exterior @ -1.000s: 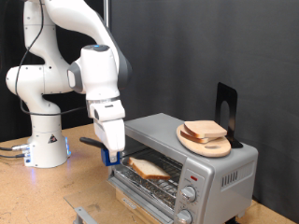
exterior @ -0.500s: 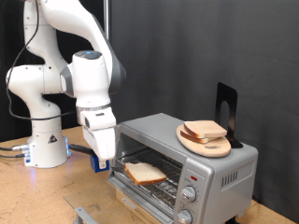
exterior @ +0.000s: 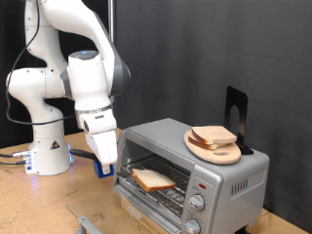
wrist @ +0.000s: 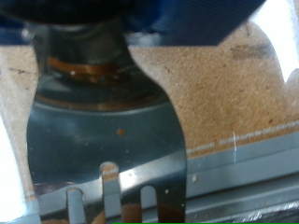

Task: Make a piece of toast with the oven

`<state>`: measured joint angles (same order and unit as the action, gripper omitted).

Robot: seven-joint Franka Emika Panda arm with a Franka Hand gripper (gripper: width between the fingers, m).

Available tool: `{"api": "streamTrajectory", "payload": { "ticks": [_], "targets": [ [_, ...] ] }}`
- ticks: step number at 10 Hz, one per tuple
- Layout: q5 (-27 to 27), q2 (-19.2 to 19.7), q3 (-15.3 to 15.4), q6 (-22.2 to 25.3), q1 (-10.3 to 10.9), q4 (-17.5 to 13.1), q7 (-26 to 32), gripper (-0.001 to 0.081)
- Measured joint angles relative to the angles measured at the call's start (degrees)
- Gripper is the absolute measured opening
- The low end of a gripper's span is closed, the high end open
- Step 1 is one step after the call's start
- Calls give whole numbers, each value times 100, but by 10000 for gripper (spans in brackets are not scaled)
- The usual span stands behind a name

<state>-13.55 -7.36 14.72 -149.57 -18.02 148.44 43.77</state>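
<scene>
The silver oven (exterior: 230, 176) stands at the exterior view's lower right with its glass door folded down. A slice of pale toast (exterior: 152, 178) lies flat on the wire rack inside. My gripper (exterior: 104, 169), with a blue block between its fingers, hangs just outside the oven's open front, to the exterior view's left of the toast and apart from it. It holds a metal spatula. The wrist view is blurred: a grey metal part (wrist: 103, 140) over the chipboard table (wrist: 229, 89), with no toast in sight.
A round wooden plate (exterior: 227, 154) with two more slices of bread (exterior: 212, 136) sits on the oven's top, with a black stand (exterior: 236, 110) behind it. Two knobs (exterior: 198, 204) are on the oven's front right. The robot base (exterior: 47, 148) stands at the left.
My gripper has drawn back out of the oven towards the exterior view's left. The toast it was at stays on the rack.
</scene>
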Motion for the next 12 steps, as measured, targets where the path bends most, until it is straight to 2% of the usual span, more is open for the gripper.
{"api": "streamTrajectory", "payload": {
  "ticks": [4, 7, 10, 12],
  "targets": [
    [-97, -9, 292, -44, 111, -28, -496, 394],
    [-241, -10, 453, -44, 245, -28, -666, 394],
    [-289, -87, 389, 259, 252, 64, -386, 394],
    [-291, -283, 152, 675, 188, 217, 78, 394]
  ]
}}
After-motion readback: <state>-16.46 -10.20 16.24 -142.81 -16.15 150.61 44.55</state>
